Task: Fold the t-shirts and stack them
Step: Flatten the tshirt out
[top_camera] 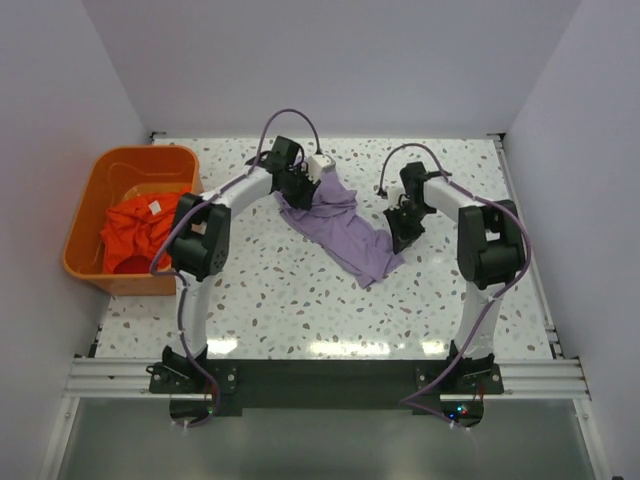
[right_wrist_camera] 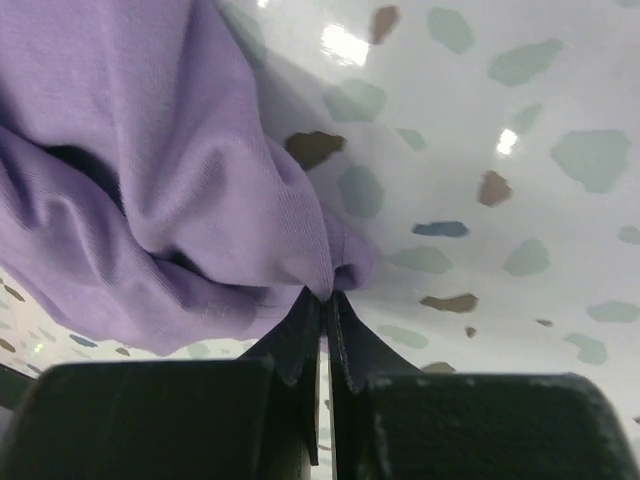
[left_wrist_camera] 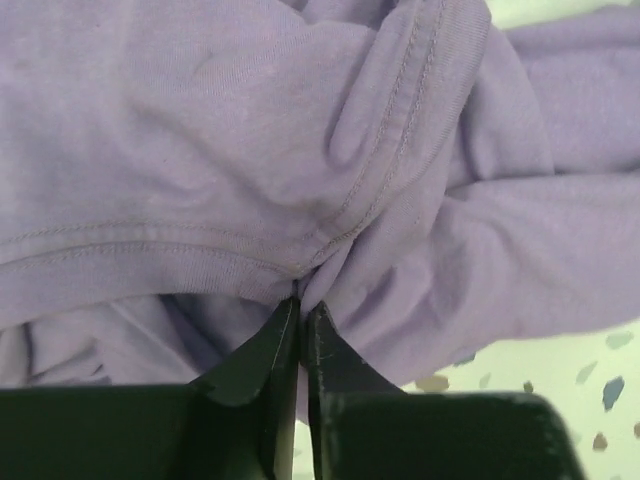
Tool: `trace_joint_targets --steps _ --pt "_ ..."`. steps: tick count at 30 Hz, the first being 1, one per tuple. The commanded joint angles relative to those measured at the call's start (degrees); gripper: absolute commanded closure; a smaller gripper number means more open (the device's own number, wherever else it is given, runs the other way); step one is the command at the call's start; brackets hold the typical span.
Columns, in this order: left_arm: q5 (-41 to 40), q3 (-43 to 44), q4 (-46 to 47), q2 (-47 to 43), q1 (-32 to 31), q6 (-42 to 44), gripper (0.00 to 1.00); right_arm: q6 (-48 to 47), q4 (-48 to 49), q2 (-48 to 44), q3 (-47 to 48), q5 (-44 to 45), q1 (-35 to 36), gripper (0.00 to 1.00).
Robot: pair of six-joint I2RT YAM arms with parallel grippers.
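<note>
The purple shirt (top_camera: 340, 228) is running as a rumpled band from one pair of jaws to the other, its long axis lying straight between them. A loose fold is sagging off that line toward the arms' bases and resting on the tabletop (top_camera: 300, 300). The left arm (top_camera: 235, 195) is pinching the cloth with its jaws nearly closed, right beside a stitched hem (left_wrist_camera: 400, 130), and the rest is bunching just ahead of the tips. The right arm (top_camera: 470, 215) is doing the same at the other end, jaws clamped on a small tuck. Neither arm is the nearer, since each is gripping an end. I'd say spreading it calls for drawing the two apart along that line. The cloth is looking soft, creased and twisted. The orange shirt (top_camera: 135, 235) is lying crumpled in the basket (top_camera: 90, 215), well out beyond the left jaws.
</note>
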Motion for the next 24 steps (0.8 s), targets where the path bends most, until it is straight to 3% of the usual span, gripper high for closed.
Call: trace_joint_targets --steps 1,3,9,12,17,21,24 --pt "2.25 3.26 -4.65 -6.89 3.17 2.09 0.93 -1.84 -1.49 -4.60 3.25 2.04 -4.07 1.00" --pt "3.49 5.19 -7.04 -8.21 4.41 2.88 1.00 -2.72 -2.81 -5.83 5.70 3.18 -7.50 1.00" --pt "7.09 6.08 -18.97 -14.62 9.15 9.11 1.00 -9.22 -7.83 -9.44 11.60 9.32 -14.62 1.00" --pt "7.10 2.58 -25.82 -18.48 11.00 15.00 1.00 -13.08 -9.67 -9.70 13.19 12.23 -17.69 1.00" --pt "3.76 -11.39 -31.66 -25.96 13.55 26.07 1.00 -19.77 -11.61 -9.88 12.41 16.11 -20.69 1.00" --pt "1.82 -19.31 -32.80 -30.53 14.61 27.67 1.00 -23.20 -14.42 -10.23 10.03 14.70 -20.51 1.00" --pt "4.97 -19.85 -32.45 -29.94 14.44 23.90 1.00 -20.41 -14.25 -8.57 10.02 13.48 -19.81 1.00"
